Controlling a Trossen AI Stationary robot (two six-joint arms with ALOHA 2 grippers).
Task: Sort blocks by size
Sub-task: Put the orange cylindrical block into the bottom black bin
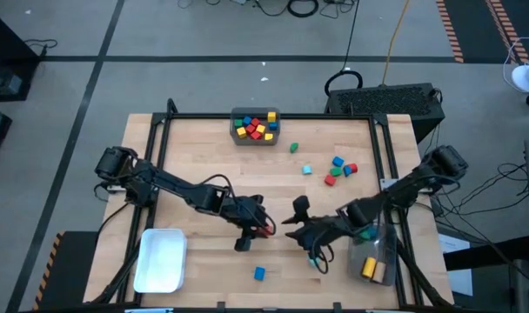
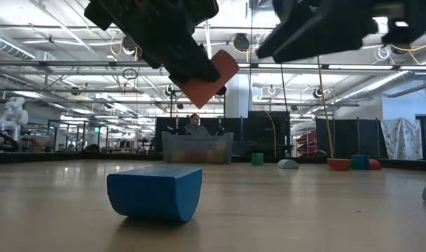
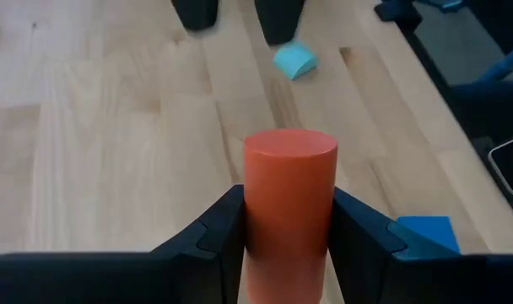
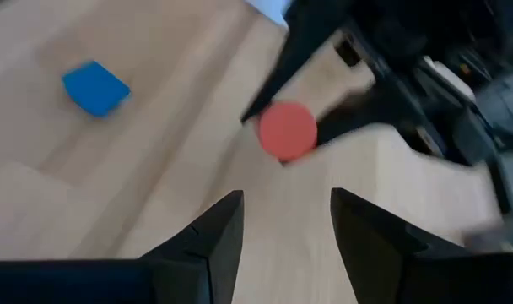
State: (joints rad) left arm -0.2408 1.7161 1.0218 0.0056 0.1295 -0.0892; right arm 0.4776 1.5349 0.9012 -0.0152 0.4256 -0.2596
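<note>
A: Where's the red cylinder now?

B: Clamped between the left gripper's fingers, lifted off the table near the middle front. Its long axis runs out past the fingertips, round end pointing toward the right gripper.

A: And that one?

B: Just right of it, facing it, fingers apart with nothing between them. The cylinder's round face sits straight ahead of that gap, close but not touching. To me that looks like a handover being lined up.

A: Any view add something?

B: The low view shows the cylinder tilted in the air above a blue block on the table. The high view alone shows the clear bin at the right edge, nearer the right arm.
</note>
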